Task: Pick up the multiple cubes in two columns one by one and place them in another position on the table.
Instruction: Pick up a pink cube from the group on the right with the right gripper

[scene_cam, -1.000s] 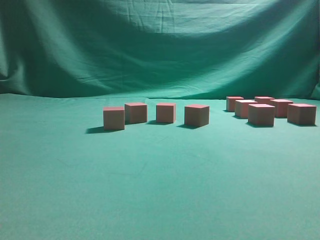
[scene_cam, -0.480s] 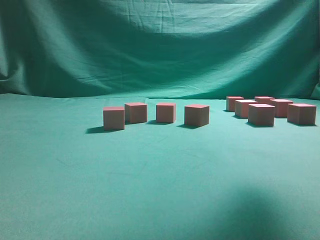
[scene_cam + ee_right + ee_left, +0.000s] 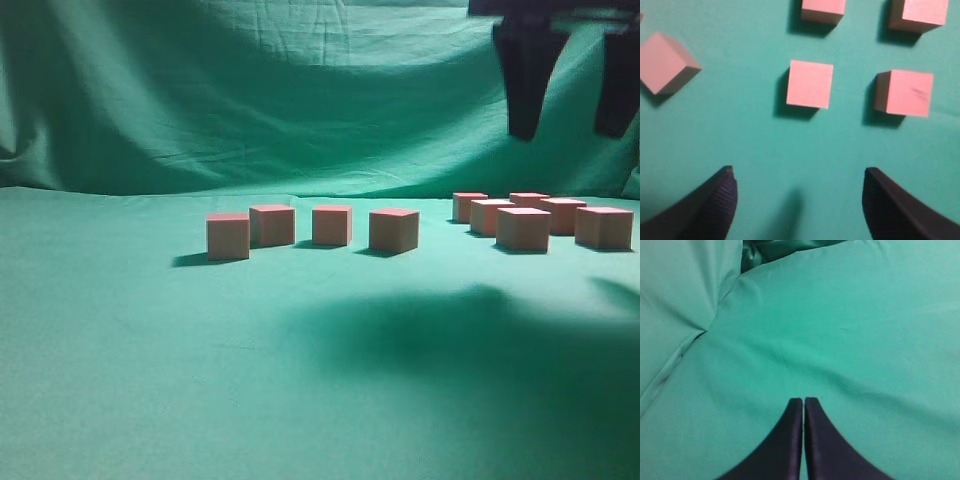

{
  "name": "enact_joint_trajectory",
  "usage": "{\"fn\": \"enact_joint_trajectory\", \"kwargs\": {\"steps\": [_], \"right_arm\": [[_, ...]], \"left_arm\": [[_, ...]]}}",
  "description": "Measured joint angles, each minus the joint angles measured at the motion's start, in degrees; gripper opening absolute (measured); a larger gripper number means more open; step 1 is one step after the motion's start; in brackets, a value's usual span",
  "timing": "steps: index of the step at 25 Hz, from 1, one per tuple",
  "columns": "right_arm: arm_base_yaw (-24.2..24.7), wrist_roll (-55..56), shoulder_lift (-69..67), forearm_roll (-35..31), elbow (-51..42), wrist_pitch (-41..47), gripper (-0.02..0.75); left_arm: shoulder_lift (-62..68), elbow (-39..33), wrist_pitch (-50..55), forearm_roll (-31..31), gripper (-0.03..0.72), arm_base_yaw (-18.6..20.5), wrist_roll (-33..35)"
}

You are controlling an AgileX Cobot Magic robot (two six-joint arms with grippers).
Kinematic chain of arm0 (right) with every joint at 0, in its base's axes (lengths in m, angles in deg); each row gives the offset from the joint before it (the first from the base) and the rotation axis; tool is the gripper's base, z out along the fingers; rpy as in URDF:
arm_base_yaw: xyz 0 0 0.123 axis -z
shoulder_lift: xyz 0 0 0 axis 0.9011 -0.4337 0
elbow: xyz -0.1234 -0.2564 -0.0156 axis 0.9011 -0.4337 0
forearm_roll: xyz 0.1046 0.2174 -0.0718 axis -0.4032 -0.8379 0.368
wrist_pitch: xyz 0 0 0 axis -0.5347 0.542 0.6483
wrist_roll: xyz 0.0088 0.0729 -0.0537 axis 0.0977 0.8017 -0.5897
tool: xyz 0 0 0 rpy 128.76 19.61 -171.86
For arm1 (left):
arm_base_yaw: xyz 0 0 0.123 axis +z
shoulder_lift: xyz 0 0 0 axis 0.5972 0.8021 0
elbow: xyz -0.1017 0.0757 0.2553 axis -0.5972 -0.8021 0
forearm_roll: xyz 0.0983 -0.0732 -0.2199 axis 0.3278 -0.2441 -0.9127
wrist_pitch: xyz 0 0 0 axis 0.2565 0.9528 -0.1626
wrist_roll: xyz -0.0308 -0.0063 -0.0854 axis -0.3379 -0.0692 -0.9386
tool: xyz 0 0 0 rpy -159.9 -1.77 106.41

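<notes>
Several pinkish-red cubes stand on the teal table (image 3: 150, 380). A row sits at centre left, from one cube (image 3: 228, 236) to another (image 3: 393, 230). A two-column cluster (image 3: 523, 228) sits at the right. My right gripper (image 3: 568, 125) hangs open and empty high above that cluster. In the right wrist view its open jaws (image 3: 799, 172) are over bare cloth, with two cubes (image 3: 810, 84) (image 3: 909, 92) just ahead and two more beyond. My left gripper (image 3: 803, 400) is shut and empty over bare cloth; it is out of the exterior view.
A draped, wrinkled green backdrop (image 3: 300, 90) rises behind the table. A cloth fold (image 3: 695, 335) runs along the left of the left wrist view. A tilted cube (image 3: 664, 62) lies apart at the left of the right wrist view.
My right gripper has come into the exterior view at the top right. Its shadow has spread over the cloth in front of the cubes. The cubes have not moved.
</notes>
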Motion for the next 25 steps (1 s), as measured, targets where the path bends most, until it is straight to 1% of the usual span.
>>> {"fn": "enact_joint_trajectory", "kwargs": {"steps": [6, 10, 14, 20, 23, 24, 25], "right_arm": [[0.2, -1.6, -10.0, 0.0, 8.4, 0.3, 0.477], [1.6, -1.8, -14.8, -0.2, 13.1, 1.8, 0.477], [3.2, -3.4, -17.3, -1.7, 14.5, 2.1, 0.477], [3.2, -7.3, -19.6, -5.2, 14.5, -0.3, 0.477], [3.2, -7.5, -20.5, -5.5, 14.7, -1.2, 0.477], [3.2, -7.5, -20.6, -5.6, 14.7, -1.3, 0.417], [3.2, -7.5, -20.5, -5.6, 14.8, -1.4, 0.372]], "left_arm": [[0.0, 0.0, 0.0, 0.0, 0.0, 0.0, 0.0], [0.0, 0.0, 0.0, 0.0, 0.0, 0.0, 0.0], [0.0, 0.0, 0.0, 0.0, 0.0, 0.0, 0.0], [0.0, 0.0, 0.0, 0.0, 0.0, 0.0, 0.0], [0.0, 0.0, 0.0, 0.0, 0.0, 0.0, 0.0], [0.0, 0.0, 0.0, 0.0, 0.0, 0.0, 0.0], [0.0, 0.0, 0.0, 0.0, 0.0, 0.0, 0.0]]}}
